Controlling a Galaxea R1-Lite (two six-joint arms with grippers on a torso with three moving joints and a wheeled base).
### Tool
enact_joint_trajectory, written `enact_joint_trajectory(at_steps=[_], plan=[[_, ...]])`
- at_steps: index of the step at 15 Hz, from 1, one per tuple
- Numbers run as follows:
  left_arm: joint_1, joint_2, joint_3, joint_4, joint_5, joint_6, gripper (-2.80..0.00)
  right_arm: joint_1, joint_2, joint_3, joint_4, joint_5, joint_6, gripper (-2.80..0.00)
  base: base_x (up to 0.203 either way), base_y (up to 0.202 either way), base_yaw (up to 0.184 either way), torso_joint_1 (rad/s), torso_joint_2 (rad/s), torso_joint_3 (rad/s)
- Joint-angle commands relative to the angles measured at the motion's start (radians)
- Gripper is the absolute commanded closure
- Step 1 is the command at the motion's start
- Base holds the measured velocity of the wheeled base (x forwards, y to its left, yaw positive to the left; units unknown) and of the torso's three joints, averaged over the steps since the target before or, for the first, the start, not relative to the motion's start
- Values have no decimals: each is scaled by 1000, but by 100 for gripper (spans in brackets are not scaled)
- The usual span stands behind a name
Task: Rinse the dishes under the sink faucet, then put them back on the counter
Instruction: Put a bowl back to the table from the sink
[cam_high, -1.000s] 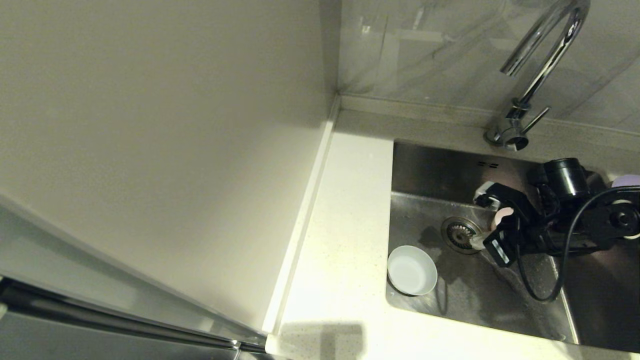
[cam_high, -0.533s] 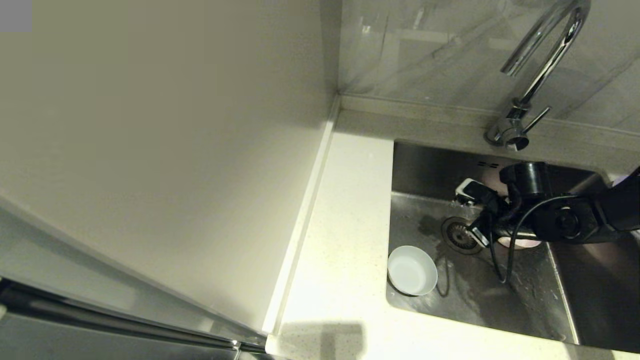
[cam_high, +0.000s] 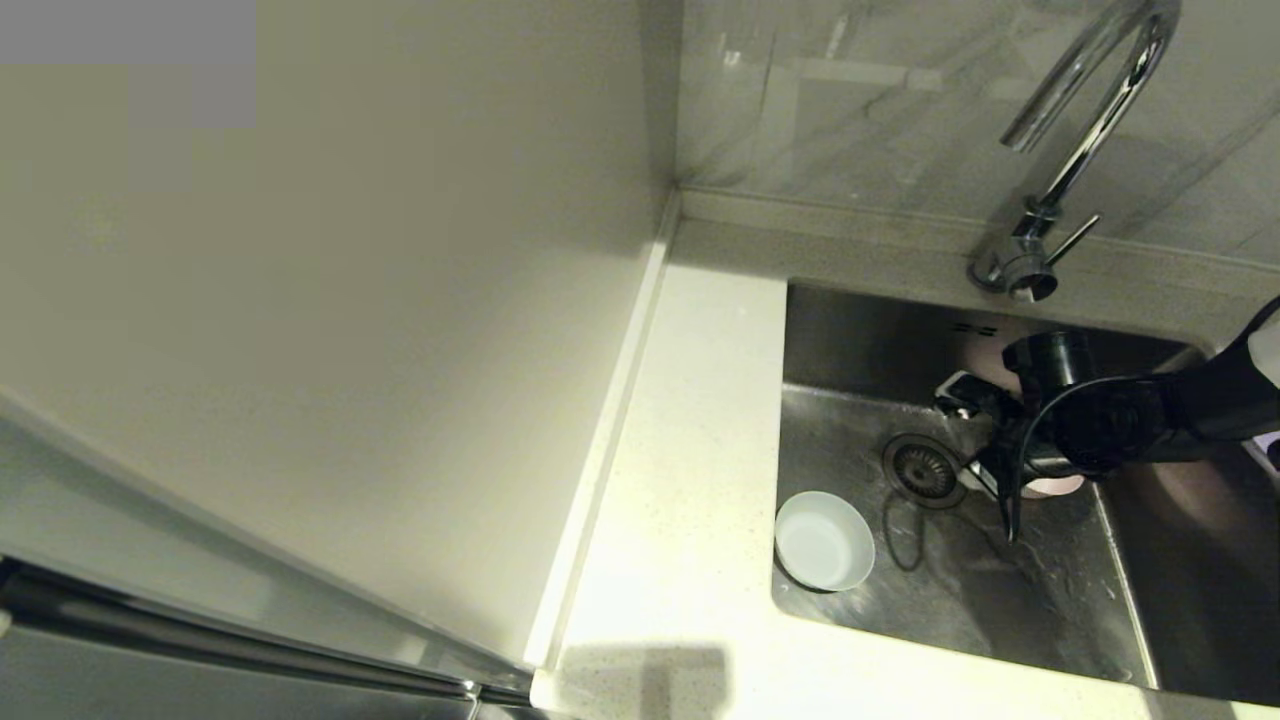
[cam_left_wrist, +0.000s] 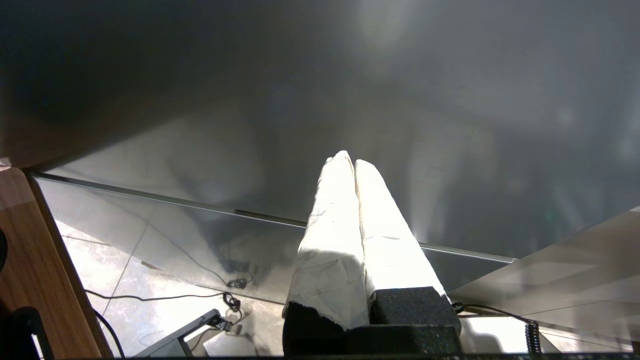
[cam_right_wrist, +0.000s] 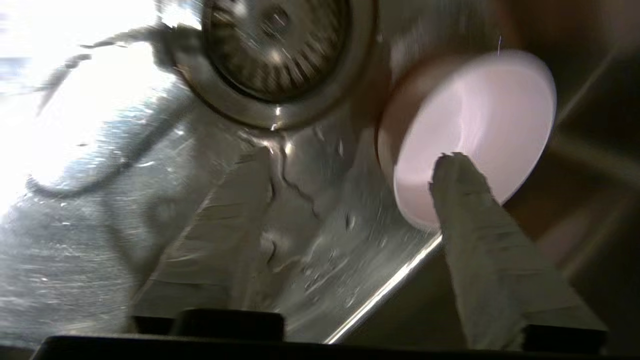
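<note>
The bowl (cam_high: 824, 541) sits at the sink's (cam_high: 860, 330) near-left corner awaiting its rinse, while beyond the drain (cam_high: 919, 468) the right gripper (cam_high: 985, 445), fingers spread, has one finger inside the cup (cam_right_wrist: 470, 135) on the sink floor, probably to grasp it.

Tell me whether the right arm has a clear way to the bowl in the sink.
Probably yes. The right gripper is already down in the sink by the pink cup, and only bare wet steel and the drain lie between it and the bowl.
</note>
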Motion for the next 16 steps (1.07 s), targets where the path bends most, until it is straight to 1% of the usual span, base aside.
enact_joint_trajectory(at_steps=[1, 2, 3, 4, 6, 9, 10, 11, 13, 16], plan=[[0, 0, 3, 0, 0, -1, 0, -13, 30, -51, 49, -8, 191, -280, 0, 0, 0, 0, 0, 0], [0, 0, 3, 0, 0, -1, 0, -14, 36, -78, 88, -1, 292, -280, 0, 0, 0, 0, 0, 0], [0, 0, 3, 0, 0, -1, 0, -14, 48, -103, 111, 21, 380, -280, 0, 0, 0, 0, 0, 0], [0, 0, 3, 0, 0, -1, 0, -14, 70, -128, 120, 44, 442, -280, 0, 0, 0, 0, 0, 0], [0, 0, 3, 0, 0, -1, 0, -14, 130, -188, 120, 58, 519, -280, 0, 0, 0, 0, 0, 0], [0, 0, 3, 0, 0, -1, 0, -15, 196, -304, 105, 49, 568, -280, 0, 0, 0, 0, 0, 0], [0, 0, 3, 0, 0, -1, 0, -16, 212, -324, 63, 15, 573, -280, 0, 0, 0, 0, 0, 0], [0, 0, 3, 0, 0, -1, 0, -20, 220, -327, 14, -13, 572, -280, 0, 0, 0, 0, 0, 0], [0, 0, 3, 0, 0, -1, 0, -35, 234, -330, -61, -28, 558, -280, 0, 0, 0, 0, 0, 0], [0, 0, 3, 0, 0, -1, 0, -55, 262, -352, -96, -75, 531, -280, 0, 0, 0, 0, 0, 0]])
